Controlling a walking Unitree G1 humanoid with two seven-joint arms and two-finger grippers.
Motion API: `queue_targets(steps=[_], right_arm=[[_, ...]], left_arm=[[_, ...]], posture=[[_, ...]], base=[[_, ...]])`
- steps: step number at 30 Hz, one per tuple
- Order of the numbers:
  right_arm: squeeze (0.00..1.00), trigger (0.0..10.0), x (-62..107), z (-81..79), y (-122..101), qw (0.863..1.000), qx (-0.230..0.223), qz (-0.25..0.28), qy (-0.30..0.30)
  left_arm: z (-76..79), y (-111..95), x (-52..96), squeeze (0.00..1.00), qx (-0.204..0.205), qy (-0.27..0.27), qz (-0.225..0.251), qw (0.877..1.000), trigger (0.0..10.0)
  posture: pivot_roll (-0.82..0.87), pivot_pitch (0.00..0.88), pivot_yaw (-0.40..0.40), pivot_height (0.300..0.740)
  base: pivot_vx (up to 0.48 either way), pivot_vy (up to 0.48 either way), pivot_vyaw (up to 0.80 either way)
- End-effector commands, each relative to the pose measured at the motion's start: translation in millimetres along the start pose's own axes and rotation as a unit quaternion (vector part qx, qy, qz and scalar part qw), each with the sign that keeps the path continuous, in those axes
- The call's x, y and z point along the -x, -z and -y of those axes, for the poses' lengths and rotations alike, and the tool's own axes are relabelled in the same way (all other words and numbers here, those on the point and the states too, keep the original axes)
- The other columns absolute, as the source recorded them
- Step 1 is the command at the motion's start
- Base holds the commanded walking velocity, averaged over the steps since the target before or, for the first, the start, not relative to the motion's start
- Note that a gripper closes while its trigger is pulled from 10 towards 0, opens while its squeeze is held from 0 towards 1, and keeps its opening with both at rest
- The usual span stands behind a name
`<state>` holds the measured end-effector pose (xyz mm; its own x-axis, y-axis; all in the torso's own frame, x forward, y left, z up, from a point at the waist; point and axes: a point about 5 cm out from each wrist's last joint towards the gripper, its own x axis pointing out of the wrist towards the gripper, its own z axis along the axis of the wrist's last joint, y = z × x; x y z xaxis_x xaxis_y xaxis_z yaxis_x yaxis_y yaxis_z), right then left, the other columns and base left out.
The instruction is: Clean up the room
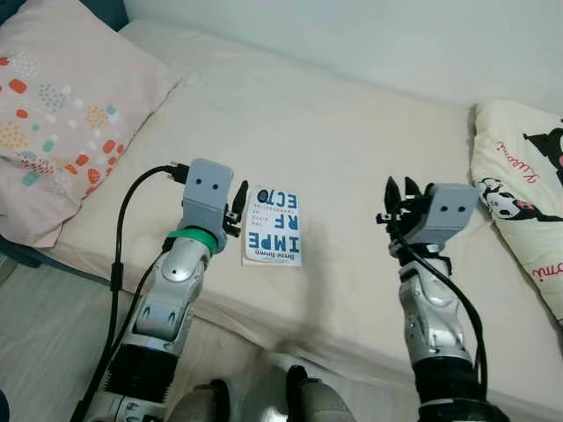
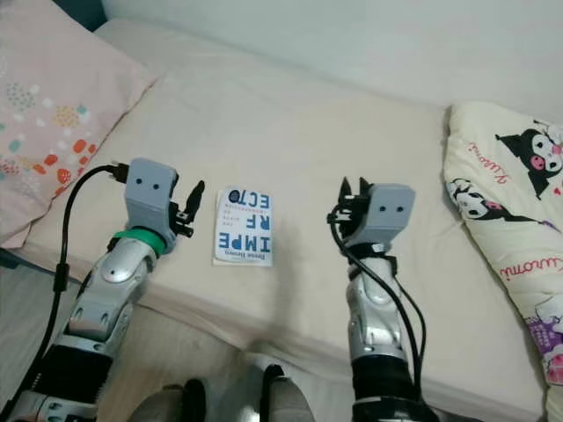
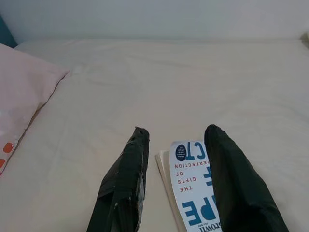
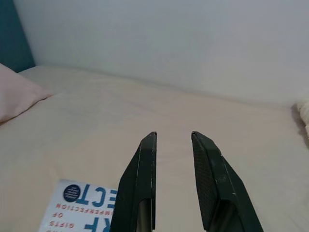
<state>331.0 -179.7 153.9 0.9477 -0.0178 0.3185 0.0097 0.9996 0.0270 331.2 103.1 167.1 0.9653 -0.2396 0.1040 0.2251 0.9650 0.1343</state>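
white paperback book with blue lettering [image 1: 273, 227] is lying flat near the front edge of the cream-sheeted bed [image 1: 352, 132] | left gripper [image 1: 236, 209] is hovering just beside the book's left edge, fingers parted | right gripper [image 1: 393, 204] is hovering well right of it, fingers parted, holding nothing | pink spotted pillow [image 1: 62, 105] is sitting far left

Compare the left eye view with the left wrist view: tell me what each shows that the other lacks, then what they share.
The left eye view alone takes in the right gripper, open above the sheet, and the cartoon-print blanket at the bed's right side. The left wrist view alone brings the smaller cover words "THE GIFTS OF" close enough to read. Both show the book lying flat on the cream bed, the open left gripper at the book's left edge, and the pink patterned pillow.
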Motion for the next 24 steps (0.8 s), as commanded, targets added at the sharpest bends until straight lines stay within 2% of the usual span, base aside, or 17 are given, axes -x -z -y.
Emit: queue_targets(steps=[1,3,11,24], right_arm=[[0.00,10.0,5.1,1.8,9.2,1.000,0.001,-0.023,0.003],[0.00,10.0,4.7,0.8,9.2,1.000,0.000,-0.023,0.001],[0.00,10.0,4.0,0.0,9.9,1.000,0.001,-0.025,-0.001],[0.00,10.0,3.8,-0.7,11.0,1.000,0.003,-0.027,-0.001]], left_arm=[[3.5,7.0,2.6,0.00,-0.003,0.003,-0.011,1.000,10.0],[3.4,7.2,2.6,0.00,-0.003,0.003,-0.010,1.000,10.0],[2.1,7.9,2.8,0.00,-0.006,-0.002,-0.010,1.000,10.0],[0.0,8.3,2.5,0.00,-0.009,-0.007,-0.010,1.000,10.0]], posture=[[-0.14,0.114,-0.003,0.740],[-0.13,0.115,-0.003,0.740],[-0.13,0.118,-0.004,0.740],[-0.13,0.120,0.001,0.740]], base=[[0.000,0.000,0.00],[0.000,0.000,0.00],[-0.328,0.000,0.00],[-0.441,0.000,0.00]])
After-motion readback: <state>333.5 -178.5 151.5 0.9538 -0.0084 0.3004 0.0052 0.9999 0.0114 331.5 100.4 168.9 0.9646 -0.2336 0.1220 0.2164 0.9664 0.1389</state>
